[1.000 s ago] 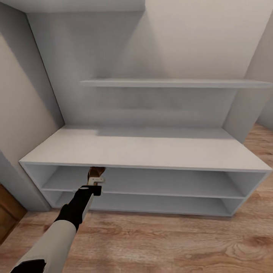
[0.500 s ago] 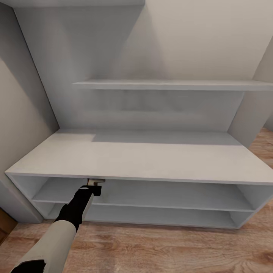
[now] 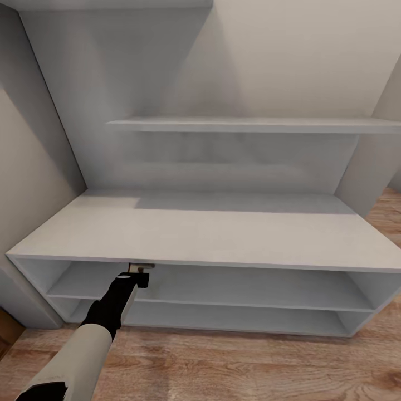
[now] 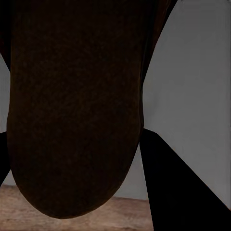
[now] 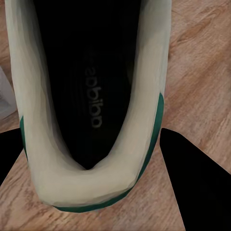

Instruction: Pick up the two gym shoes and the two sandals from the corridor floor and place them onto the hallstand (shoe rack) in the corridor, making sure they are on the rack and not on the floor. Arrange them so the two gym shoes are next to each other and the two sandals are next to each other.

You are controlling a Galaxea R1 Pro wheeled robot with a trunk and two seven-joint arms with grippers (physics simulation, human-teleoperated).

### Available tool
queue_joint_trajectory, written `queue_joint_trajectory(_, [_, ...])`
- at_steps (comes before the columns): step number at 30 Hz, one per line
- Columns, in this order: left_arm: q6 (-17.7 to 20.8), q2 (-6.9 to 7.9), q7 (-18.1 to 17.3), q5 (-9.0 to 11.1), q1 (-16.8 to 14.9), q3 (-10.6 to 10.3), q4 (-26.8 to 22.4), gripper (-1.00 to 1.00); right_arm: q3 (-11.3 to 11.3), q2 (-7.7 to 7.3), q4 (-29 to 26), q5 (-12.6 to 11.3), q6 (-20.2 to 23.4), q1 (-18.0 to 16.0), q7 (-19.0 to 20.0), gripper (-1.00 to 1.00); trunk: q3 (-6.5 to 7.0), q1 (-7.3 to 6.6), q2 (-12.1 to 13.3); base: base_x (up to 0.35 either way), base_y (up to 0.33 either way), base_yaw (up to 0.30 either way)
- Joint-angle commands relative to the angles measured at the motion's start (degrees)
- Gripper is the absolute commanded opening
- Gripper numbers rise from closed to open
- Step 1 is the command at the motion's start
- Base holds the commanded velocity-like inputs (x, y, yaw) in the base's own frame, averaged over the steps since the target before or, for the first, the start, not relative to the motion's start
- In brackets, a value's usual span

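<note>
From the head camera I see the hallstand directly ahead on the corridor floor, with my left arm reaching under the front edge of its bench top so that the left gripper sits at the upper open shelf. My left wrist camera shows a dark brown sandal clasped between the fingers. My right wrist camera shows the right gripper clenched on a gym shoe, heel toward the lens, above the wood planks.
</note>
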Motion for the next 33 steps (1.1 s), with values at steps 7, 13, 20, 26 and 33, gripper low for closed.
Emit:
queue_joint_trajectory(7, [0.42,-0.14,-0.41,-0.81,-0.26,0.24,-0.09,1.00,-0.24,0.00,0.07,-0.34,-0.10,-0.08,0.54,-1.00,-0.05,-0.01,-0.02,0.000,0.000,0.000])
queue_joint_trajectory(13, [0.47,-0.07,-0.38,-0.81,-0.39,0.24,-0.09,1.00,-0.24,0.00,0.07,-0.34,-0.10,-0.08,0.54,-1.00,-0.05,-0.01,-0.02,0.000,0.000,0.000])
queue_joint_trajectory(20, [0.33,-0.06,-0.38,-0.81,-0.23,0.24,-0.09,1.00,-0.24,0.00,0.07,-0.34,-0.10,-0.11,0.54,-1.00,-0.05,-0.01,-0.02,0.000,0.000,0.000])
queue_joint_trajectory(26, [0.25,-0.06,-0.38,-0.81,-0.11,0.24,-0.10,1.00,-0.24,0.00,0.07,-0.34,-0.10,-0.10,0.54,-1.00,-0.05,-0.01,-0.02,-0.018,0.000,0.000])
queue_joint_trajectory(33, [0.17,-0.06,-0.38,-0.81,-0.04,0.24,-0.17,1.00,-0.22,0.02,0.12,-0.34,-0.10,-0.07,0.54,-1.00,-0.05,-0.01,-0.02,-0.206,0.000,0.000])
